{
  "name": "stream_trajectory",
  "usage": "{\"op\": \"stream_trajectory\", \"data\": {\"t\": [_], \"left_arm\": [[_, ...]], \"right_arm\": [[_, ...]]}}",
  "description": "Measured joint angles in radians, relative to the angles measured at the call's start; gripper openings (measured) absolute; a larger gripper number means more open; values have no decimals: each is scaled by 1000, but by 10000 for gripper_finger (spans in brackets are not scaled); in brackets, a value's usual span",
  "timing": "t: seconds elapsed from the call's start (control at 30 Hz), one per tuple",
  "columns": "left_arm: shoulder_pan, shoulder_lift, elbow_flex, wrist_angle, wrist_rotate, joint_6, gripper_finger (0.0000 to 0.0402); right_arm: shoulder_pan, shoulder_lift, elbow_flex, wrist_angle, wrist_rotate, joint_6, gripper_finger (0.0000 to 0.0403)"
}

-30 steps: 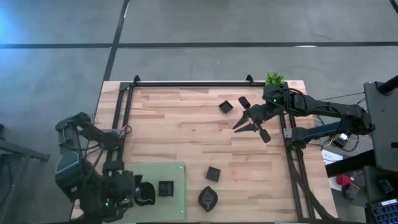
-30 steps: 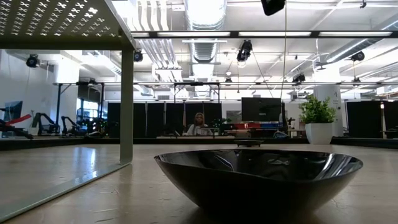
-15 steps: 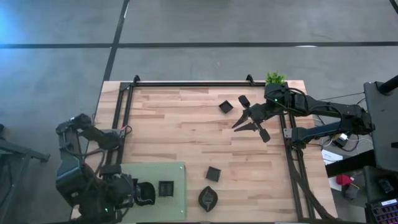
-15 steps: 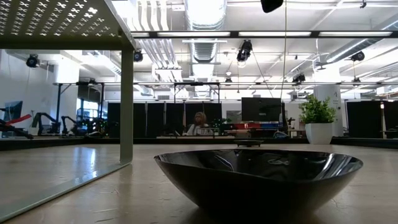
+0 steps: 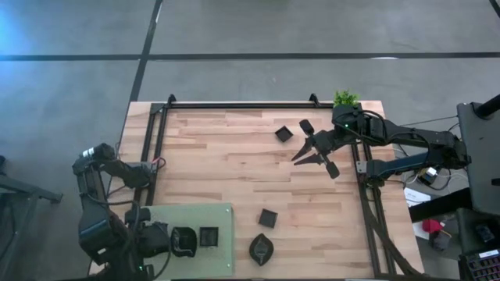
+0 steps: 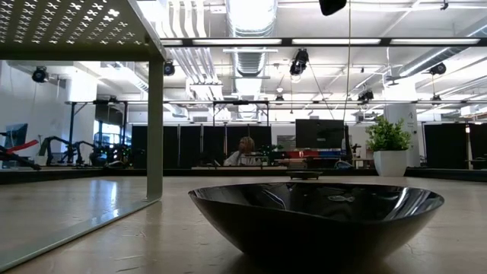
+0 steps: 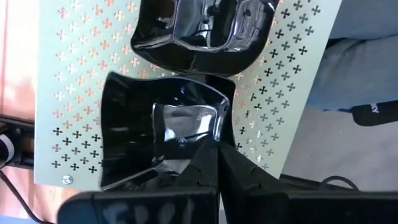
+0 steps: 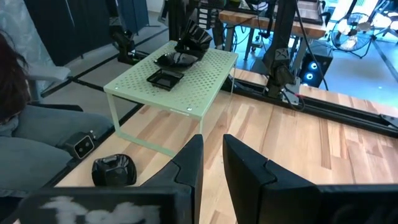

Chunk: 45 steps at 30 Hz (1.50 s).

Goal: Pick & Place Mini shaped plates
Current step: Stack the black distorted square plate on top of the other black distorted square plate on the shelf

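Over the green stand (image 5: 195, 215), the left gripper (image 5: 160, 238) holds a plate tilted beside another; right gripper (image 5: 312, 152) hovers, fingers slightly apart.

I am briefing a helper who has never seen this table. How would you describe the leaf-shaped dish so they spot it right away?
Start at the light green stand at the table's near left corner. Just off its right edge, on the bare wood by the near table edge, lies the leaf-shaped dish. The small square dish just behind it has straight sides; this one is larger, rounded, and tapers to a point.

plates (image 5: 269, 218): glossy black | stand (image 5: 226, 215): light green, cross-perforated | table (image 5: 226, 156): pale wood
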Motion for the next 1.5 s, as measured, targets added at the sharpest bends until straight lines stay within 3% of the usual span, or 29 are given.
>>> {"op": "stream_trajectory", "data": {"t": [0.7, 1.5], "left_arm": [[0, -2, -29, 0, -2, -103, 0], [1, -2, -30, 1, 1, -77, 0]], "right_arm": [[0, 0, 0, 0, 0, -19, 57], [0, 0, 0, 0, 0, 6, 57]]}}
